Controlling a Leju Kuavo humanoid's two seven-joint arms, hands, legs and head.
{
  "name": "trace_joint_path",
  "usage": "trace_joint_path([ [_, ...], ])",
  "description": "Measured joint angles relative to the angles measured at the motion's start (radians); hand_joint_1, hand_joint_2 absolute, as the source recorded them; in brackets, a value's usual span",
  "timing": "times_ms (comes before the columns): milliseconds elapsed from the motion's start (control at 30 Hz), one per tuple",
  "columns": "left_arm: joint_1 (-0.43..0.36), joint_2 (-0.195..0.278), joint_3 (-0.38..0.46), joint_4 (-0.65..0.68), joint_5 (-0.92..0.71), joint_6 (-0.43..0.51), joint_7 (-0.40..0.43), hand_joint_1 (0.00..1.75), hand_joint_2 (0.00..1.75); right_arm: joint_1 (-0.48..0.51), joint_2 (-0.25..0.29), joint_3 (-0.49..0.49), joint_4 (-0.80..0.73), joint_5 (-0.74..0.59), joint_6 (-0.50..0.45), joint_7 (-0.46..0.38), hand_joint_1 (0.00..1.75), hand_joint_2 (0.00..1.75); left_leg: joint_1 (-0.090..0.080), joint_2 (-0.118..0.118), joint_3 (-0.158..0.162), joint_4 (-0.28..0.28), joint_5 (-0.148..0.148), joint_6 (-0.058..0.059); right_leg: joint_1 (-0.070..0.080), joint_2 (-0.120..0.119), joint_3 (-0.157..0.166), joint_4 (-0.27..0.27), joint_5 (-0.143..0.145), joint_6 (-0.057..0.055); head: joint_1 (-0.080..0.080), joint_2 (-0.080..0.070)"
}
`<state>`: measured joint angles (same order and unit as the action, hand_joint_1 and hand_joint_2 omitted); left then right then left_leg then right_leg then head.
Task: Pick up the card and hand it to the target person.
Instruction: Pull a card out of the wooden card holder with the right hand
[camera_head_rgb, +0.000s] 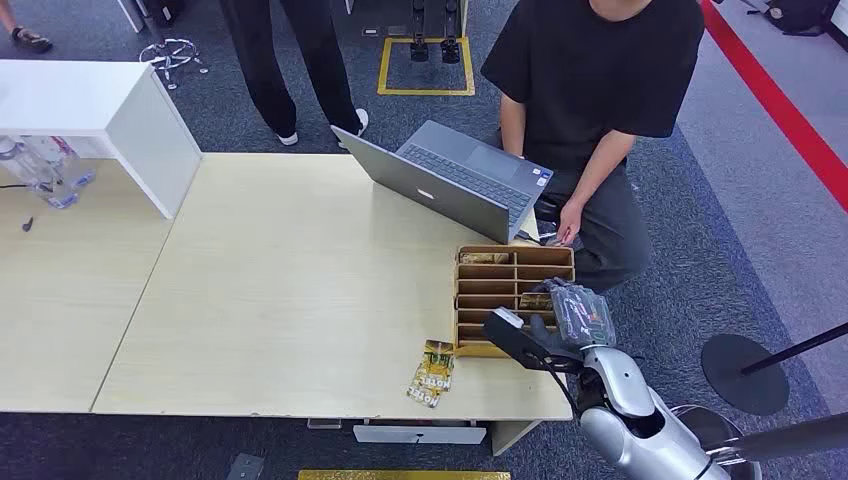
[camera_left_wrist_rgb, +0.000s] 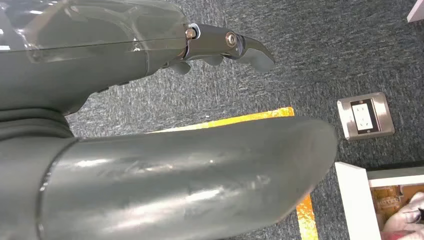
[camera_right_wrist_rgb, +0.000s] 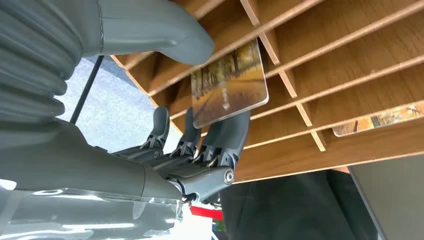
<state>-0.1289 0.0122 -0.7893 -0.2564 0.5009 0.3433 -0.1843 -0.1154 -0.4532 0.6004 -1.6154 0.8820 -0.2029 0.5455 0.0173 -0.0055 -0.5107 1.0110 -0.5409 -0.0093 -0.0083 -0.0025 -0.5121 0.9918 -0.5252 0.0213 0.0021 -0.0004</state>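
Over the wooden slotted rack, the right hand is open around the card, which still stands in a slot. The left hand hangs empty, fingers apart.

obstacles: wooden organizer dividers hem right hand | laptop, person just behind

Right hand covered the wooden organizer's near-right slots in head view. Card was partly hidden in its slot. Print on the packets read HOTEL. Seated person was cropped at the top edge.
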Motion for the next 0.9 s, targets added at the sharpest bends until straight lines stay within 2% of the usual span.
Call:
trace_joint_path([
  [333, -0.001, 0.000, -0.001, 0.000, 0.000, 0.000, 0.000, 0.00, 0.00, -0.004, 0.003, 0.000, 0.006, 0.001, 0.000, -0.002, 1.06, 1.75, 0.000, 0.000, 0.000, 0.000, 0.000, 0.000, 0.000, 0.000, 0.000, 0.000, 0.000, 0.000, 0.000, 0.000],
  [567, -0.001, 0.000, -0.001, 0.000, 0.000, 0.000, 0.000, 0.00, 0.00, -0.007, 0.005, 0.001, 0.008, 0.008, 0.000, -0.002, 1.49, 1.75, 0.000, 0.000, 0.000, 0.000, 0.000, 0.000, 0.000, 0.000, 0.000, 0.000, 0.000, 0.000, 0.000, 0.000],
  [900, -0.001, 0.000, -0.005, 0.000, 0.000, 0.000, 0.000, 0.00, 0.00, -0.007, 0.007, 0.009, 0.008, 0.016, -0.007, -0.002, 1.52, 1.75, 0.000, 0.000, 0.000, 0.000, 0.000, 0.000, 0.000, 0.000, 0.000, 0.000, 0.000, 0.000, 0.000, 0.000],
])
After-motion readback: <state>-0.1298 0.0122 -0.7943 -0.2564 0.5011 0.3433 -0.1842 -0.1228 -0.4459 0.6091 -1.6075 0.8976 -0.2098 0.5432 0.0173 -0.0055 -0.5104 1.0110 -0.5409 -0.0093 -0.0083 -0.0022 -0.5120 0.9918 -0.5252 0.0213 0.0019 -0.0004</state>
